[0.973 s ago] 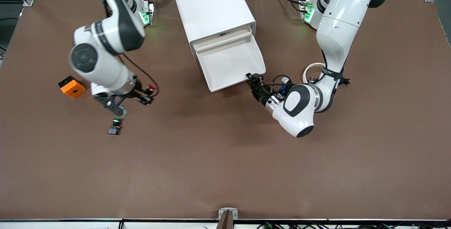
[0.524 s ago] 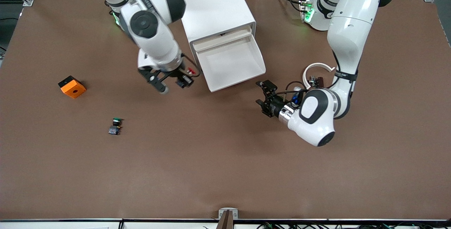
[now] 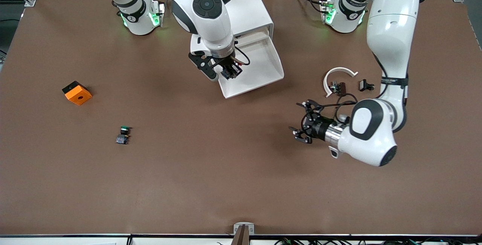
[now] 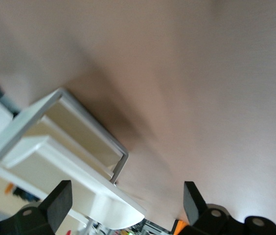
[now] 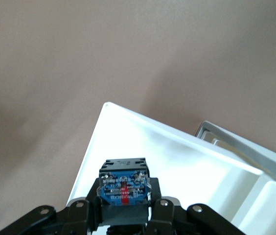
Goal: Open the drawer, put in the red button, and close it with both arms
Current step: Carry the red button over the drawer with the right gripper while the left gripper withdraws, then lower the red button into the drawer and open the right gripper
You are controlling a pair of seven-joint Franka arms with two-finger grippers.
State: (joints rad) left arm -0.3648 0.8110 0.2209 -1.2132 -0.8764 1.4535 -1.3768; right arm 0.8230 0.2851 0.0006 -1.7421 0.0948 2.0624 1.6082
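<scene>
A brown table [image 3: 233, 184] fills the frame, with a white cabinet [image 3: 226, 7] at top centre and its drawer [image 3: 263, 69] pulled out toward the camera. The right gripper [image 3: 226, 72], clamped on the red button [image 5: 124, 188], has swung in from the middle left of the frame within the last second and now hangs over the drawer's lower-left corner. The left gripper [image 3: 303, 124], which a second ago sat at the drawer's front edge, has let go and backed off to the lower right, jaws now wide apart and empty. By the look of it, opening is done and the drop is next; closing remains. A green button [image 3: 123, 135] and an orange box [image 3: 77, 93] lie untouched at the frame's left.
</scene>
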